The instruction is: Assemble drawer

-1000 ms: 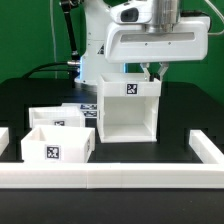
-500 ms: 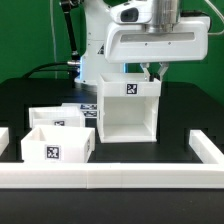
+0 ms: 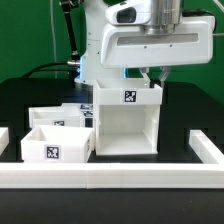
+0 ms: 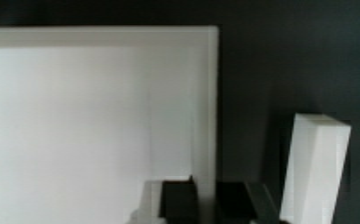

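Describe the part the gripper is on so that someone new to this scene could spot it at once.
On the black table, inside the white border wall, look centre, under the arm. There stands the tall white box, the gripper closed on its top edge. Unlike the two low trays at the exterior view's left, it is tall and open toward the camera.

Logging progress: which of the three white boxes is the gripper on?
The tall open-fronted case, with the gripper at its top; the low drawers sit apart, untouched.
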Robot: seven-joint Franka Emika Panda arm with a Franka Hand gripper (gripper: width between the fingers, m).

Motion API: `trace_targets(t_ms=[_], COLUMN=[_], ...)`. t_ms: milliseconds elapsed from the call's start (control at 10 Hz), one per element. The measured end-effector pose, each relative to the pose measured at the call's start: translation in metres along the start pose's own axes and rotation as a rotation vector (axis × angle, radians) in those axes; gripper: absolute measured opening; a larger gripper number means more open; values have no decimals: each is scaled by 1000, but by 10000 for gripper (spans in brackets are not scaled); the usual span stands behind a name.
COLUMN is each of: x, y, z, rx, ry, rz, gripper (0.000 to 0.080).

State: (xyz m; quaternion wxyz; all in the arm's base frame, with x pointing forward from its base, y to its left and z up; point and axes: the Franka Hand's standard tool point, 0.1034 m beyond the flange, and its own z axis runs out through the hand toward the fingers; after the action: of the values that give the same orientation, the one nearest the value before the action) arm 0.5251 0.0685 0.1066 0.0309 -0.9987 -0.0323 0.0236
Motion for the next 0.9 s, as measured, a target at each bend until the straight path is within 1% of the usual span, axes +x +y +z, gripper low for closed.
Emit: trace_targets(t_ms=[200, 600, 900], x=[23, 57, 59], y=[-2, -16, -17], z=[-1, -2, -3], rx=[5, 15, 18], ry=[25, 59, 68], rz=[11, 84, 105], gripper=[38, 38, 38])
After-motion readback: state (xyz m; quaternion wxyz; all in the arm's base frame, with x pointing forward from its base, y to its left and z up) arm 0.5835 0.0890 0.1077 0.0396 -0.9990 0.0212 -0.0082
